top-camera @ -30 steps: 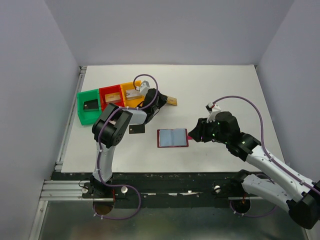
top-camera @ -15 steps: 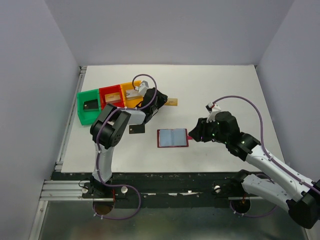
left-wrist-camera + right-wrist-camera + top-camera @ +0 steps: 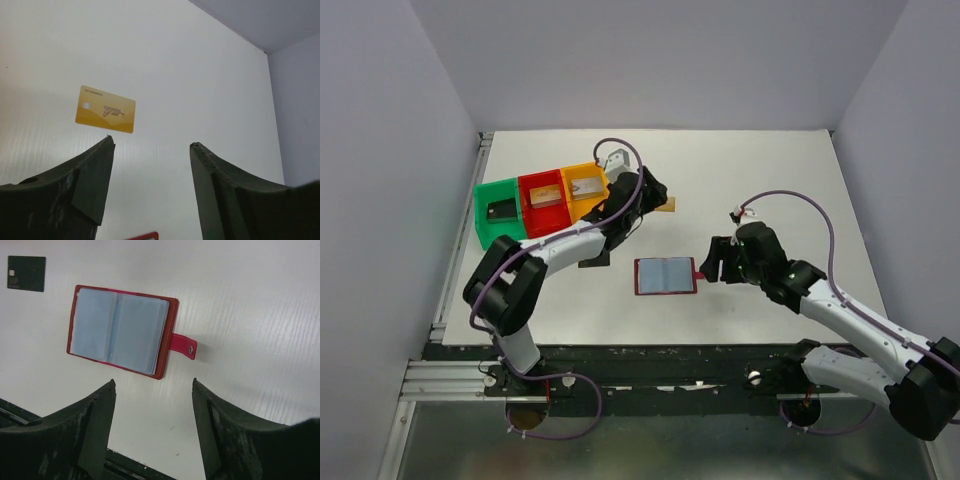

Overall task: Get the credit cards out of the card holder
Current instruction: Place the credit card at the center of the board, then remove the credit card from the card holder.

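The maroon card holder point(image 3: 665, 276) lies open on the white table, light blue pockets up, snap tab point(image 3: 184, 346) pointing right. It also shows in the right wrist view point(image 3: 120, 332). My right gripper point(image 3: 710, 264) is open and empty just right of the tab, above the table point(image 3: 153, 382). A gold-orange card point(image 3: 105, 109) lies flat on the table, ahead of my left gripper point(image 3: 151, 145), which is open and empty. In the top view the left gripper point(image 3: 653, 194) partly covers that card point(image 3: 668, 206). A black card point(image 3: 26, 273) lies left of the holder, partly under the left arm point(image 3: 592, 262).
Green point(image 3: 483, 215), red point(image 3: 527, 182) and yellow point(image 3: 582, 170) trays stand in a row at the back left; the green one holds a black card point(image 3: 502, 210), the red one a gold card point(image 3: 546, 197). Grey walls enclose the table. A dark rail runs along its near edge.
The left arm has risen and its gripper has moved right, away from the yellow tray and over the gold-orange card. The right gripper stays beside the snap tab.
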